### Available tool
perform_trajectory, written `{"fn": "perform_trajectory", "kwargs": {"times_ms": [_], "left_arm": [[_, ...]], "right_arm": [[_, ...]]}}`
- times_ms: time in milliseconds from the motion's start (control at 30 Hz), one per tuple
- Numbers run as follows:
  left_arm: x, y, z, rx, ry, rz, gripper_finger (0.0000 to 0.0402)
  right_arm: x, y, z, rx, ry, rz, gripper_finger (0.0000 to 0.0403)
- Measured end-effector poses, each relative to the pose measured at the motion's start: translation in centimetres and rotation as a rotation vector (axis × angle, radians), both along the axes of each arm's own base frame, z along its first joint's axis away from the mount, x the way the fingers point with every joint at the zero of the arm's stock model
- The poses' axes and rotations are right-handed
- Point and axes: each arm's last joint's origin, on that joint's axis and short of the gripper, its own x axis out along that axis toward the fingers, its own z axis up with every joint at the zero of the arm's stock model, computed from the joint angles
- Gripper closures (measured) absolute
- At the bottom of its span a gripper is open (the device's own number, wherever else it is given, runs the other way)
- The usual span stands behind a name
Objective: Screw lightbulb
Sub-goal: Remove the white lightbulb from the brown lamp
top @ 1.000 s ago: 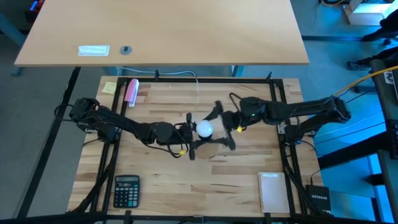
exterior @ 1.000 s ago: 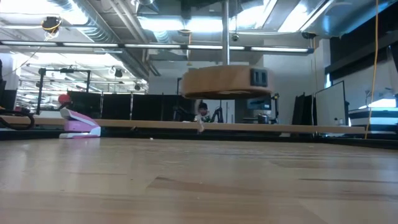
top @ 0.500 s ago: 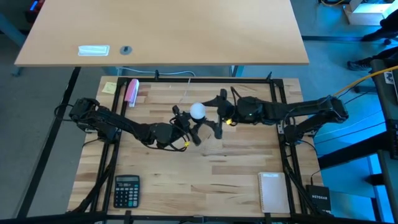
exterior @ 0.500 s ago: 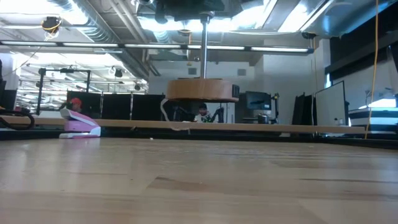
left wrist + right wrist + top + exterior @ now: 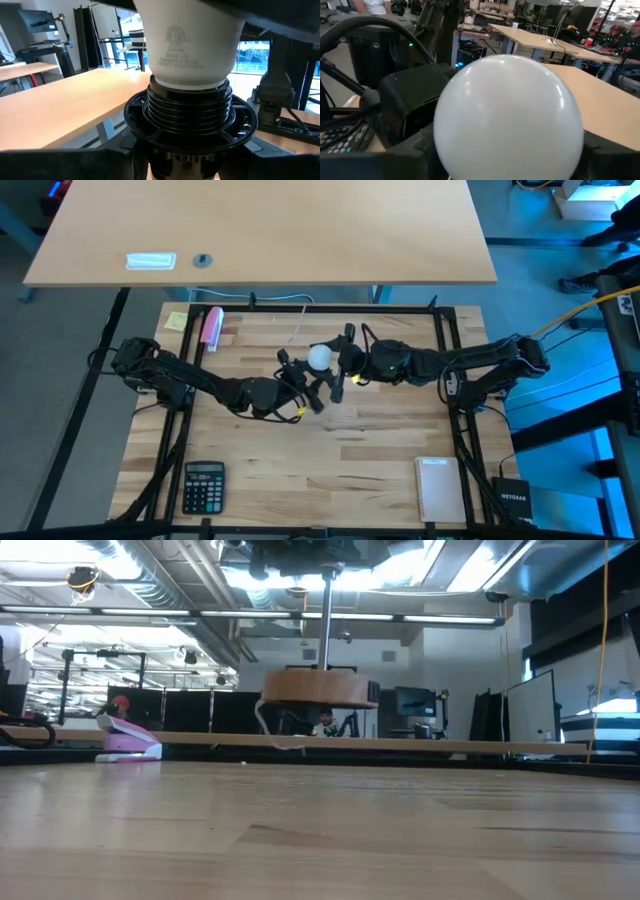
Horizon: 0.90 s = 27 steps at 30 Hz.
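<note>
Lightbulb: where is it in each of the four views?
High: lightbulb at table centre, between both grippers.
Low: not visible; only the wooden disc held above the table.
Left wrist: fills upper centre, seated in the black socket.
Right wrist: globe fills centre.
Shared landmark: the black socket.

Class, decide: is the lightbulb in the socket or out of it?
In: the lightbulb has its screw base seated in the black socket, threads partly showing.
</note>
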Motion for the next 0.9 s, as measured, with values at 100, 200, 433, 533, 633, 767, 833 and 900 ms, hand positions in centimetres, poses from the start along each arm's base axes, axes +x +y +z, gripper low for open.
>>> {"fn": "perform_trajectory", "kwargs": {"times_ms": [100, 200, 433, 533, 633, 767, 833, 900], "left_arm": [[0.0, 0.0, 0.0, 0.000, -0.001, -0.001, 0.0248], [0.0, -0.1, -0.1, 0.000, 0.005, -0.011, 0.0248], [0.3, -0.6, -0.3, 0.007, 0.028, -0.216, 0.0248], [0.5, -1.1, -0.5, 0.007, 0.042, -0.389, 0.0248], [0.7, -1.4, -0.3, 0.009, 0.029, -0.610, 0.0248], [0.8, -1.1, -0.1, -0.021, -0.009, -0.830, 0.0249], [0.9, -0.8, 0.0, -0.039, -0.013, -0.865, 0.0249], [0.9, -0.7, -0.1, -0.042, -0.012, -0.867, 0.0249]], "right_arm": [[-0.2, 0.0, 0.2, -0.012, 0.006, 0.016, 0.0164], [-0.3, 0.1, 0.0, -0.012, 0.025, 0.032, 0.0164], [-0.5, 0.6, -0.3, -0.009, 0.086, 0.221, 0.0164], [-0.7, 1.1, -0.4, 0.010, 0.099, 0.429, 0.0164], [-0.9, 1.8, -0.3, 0.038, 0.086, 0.650, 0.0164], [-1.0, 2.2, -0.1, 0.051, 0.057, 0.832, 0.0164], [-1.0, 2.2, 0.0, 0.053, 0.055, 0.854, 0.0164], [-1.0, 2.1, -0.1, 0.054, 0.056, 0.845, 0.0164]]}}
